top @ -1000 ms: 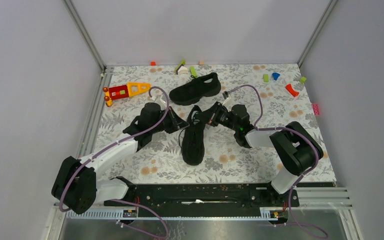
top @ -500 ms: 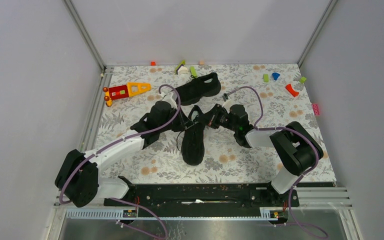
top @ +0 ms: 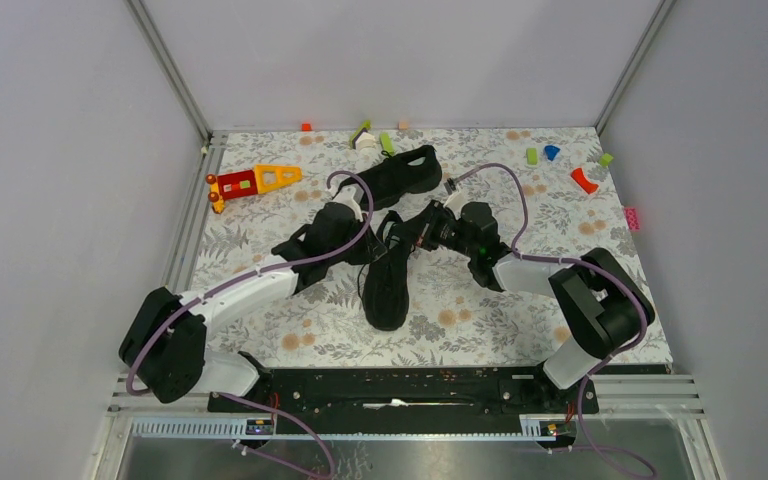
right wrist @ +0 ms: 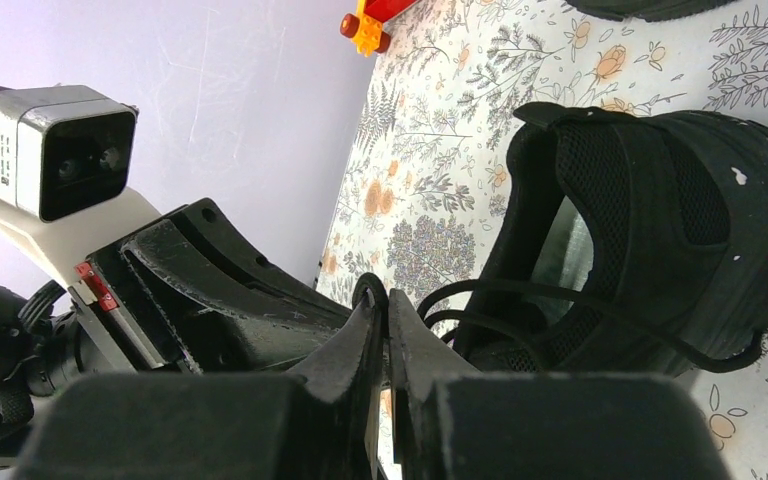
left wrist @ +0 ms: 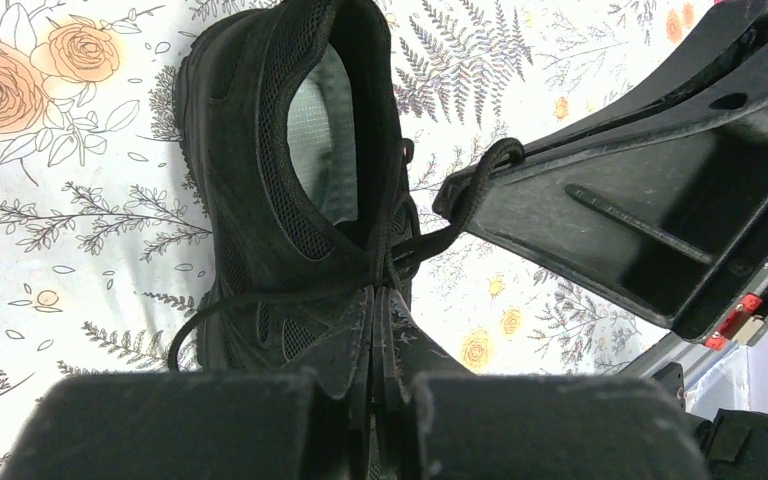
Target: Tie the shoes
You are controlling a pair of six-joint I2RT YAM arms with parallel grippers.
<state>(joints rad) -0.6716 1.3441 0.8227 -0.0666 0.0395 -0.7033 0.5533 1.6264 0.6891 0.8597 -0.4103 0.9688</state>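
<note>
Evidently the left gripper and right gripper are each pinching a lace above the near shoe, seemingly forming the knot; next, bringing the left gripper closer to the right one, which then opens.

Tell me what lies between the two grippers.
The left wrist view shows it: a short stretch of black lace runs from the left gripper to the right gripper, coming off the near shoe.

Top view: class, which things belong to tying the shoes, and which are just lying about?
Job: near shoe, far shoe, laces, left gripper, right gripper.
Lying about: red-and-yellow toy, red block, green block, blue piece, pink piece.
</note>
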